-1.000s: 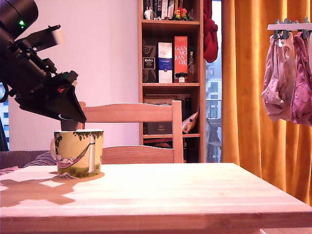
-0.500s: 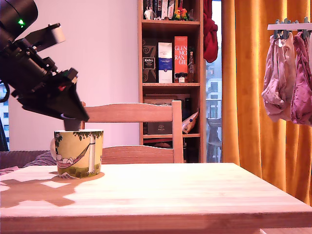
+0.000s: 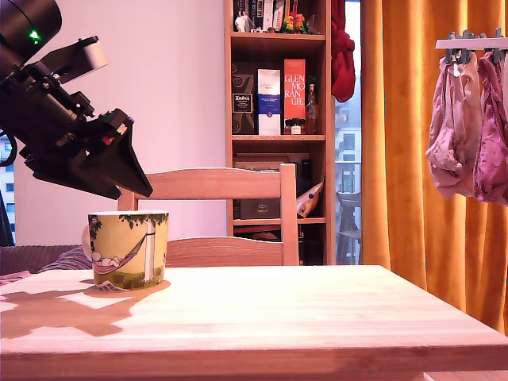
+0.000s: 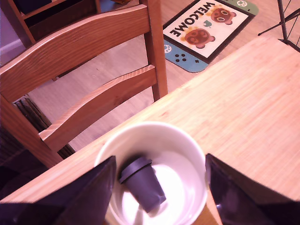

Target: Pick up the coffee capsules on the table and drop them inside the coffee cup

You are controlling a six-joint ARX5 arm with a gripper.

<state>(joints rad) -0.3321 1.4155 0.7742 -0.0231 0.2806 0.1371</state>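
One coffee capsule [image 4: 143, 183], the dark one, is lying tilted on its side inside the coffee cup [image 3: 128, 248], its wider rim pointing toward the chair; no second capsule is showing in either view. One cup is sitting on the table [image 3: 317, 317], toward the exterior view's left, printed with a figure lying in a hammock between trees, its pale handle turning away from the bookshelf. One gripper [image 3: 139, 186] is hanging just above the cup's rim, and in the wrist view its two dark fingers [image 4: 89, 197] are standing wide apart on either side of the cup's white mouth, gripping nothing. One wooden chair [image 3: 230, 202] is standing beyond the table, right behind the cup. One bookshelf [image 3: 278, 119] is holding several boxes and bottles; a red box [image 3: 294, 89] on it is reading "GLEN MO RAN GIE" in stacked lines, while the other labels are too small to read. One floor mat [image 4: 206, 30] is lying past the chair in the wrist view, reading "WELCOME" beside two round brown cartoon faces. Orange curtains [image 3: 413, 143] are hanging at the exterior view's right, with pinkish garments [image 3: 472, 127] clipped to a rack beside them.
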